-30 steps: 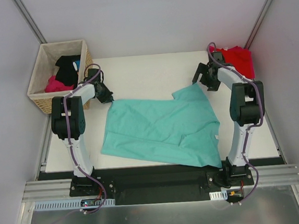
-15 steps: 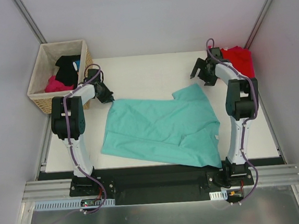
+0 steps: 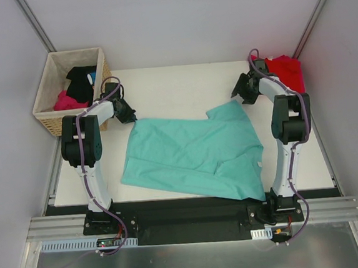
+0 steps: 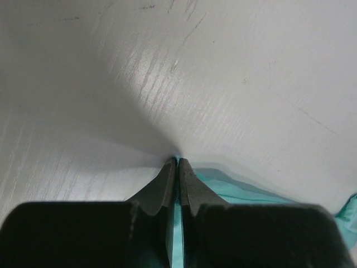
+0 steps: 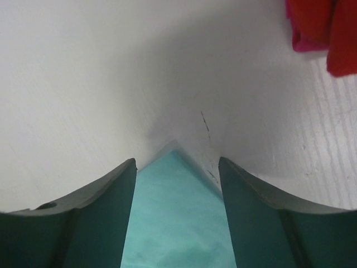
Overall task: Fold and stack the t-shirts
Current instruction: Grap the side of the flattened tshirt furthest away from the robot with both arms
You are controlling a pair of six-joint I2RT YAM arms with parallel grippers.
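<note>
On your white rectangular table (image 3: pixel 181 83), the teal mint-green cotton t-shirt (image 3: pixel 193 154) lies spread flat between the arms, its long axis left to right and slightly skewed. The bright red t-shirt (image 3: pixel 284 69) sits folded on a pink one at the far right corner. Both arms reach forward and low: your left gripper (image 4: pixel 177 162) pinches the teal one's far left corner, and your right gripper (image 5: pixel 177 162) stands wide open, straddling its far right sleeve tip

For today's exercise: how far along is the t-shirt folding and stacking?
Done: the bright red cotton t-shirt lies folded on a pink one at the far corner. In hand: left hand shut on the teal cotton t-shirt at a corner, right hand open over another. Left: folding, stacking.
</note>
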